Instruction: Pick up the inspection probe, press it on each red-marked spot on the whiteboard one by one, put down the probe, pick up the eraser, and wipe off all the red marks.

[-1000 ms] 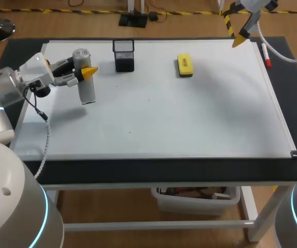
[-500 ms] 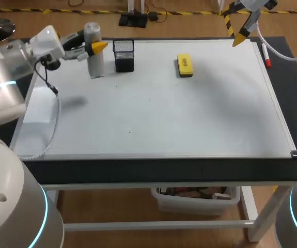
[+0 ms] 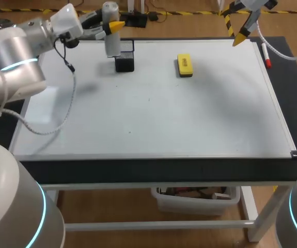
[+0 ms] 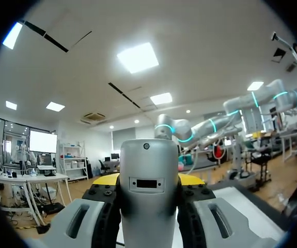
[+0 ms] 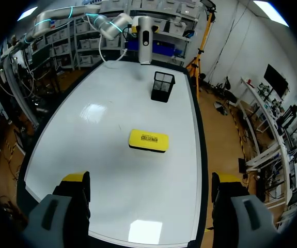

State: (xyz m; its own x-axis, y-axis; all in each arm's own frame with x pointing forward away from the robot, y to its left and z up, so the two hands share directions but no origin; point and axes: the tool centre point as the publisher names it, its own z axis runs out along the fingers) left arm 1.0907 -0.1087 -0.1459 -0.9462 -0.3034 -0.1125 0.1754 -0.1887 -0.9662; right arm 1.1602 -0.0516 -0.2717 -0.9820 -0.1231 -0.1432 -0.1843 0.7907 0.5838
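left hand [image 3: 112, 26] is gripping the probe [image 3: 111, 44] upright, raised close by the black mesh holder [image 3: 125, 63]. best centring it over the holder and lowering straight before letting go. right hand [image 5: 151, 181] is hovering wide open; eraser [image 3: 184, 65] is lying on the whiteboard [image 3: 189, 113].

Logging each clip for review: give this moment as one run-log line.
left fingers: shut on probe, upright near mesh holder | right fingers: open, above whiteboard corner | eraser: lying on whiteboard | red marks: none visible

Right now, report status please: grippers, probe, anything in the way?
Left gripper shut on probe, upright near black holder. Right gripper open, empty. Eraser lies on whiteboard.
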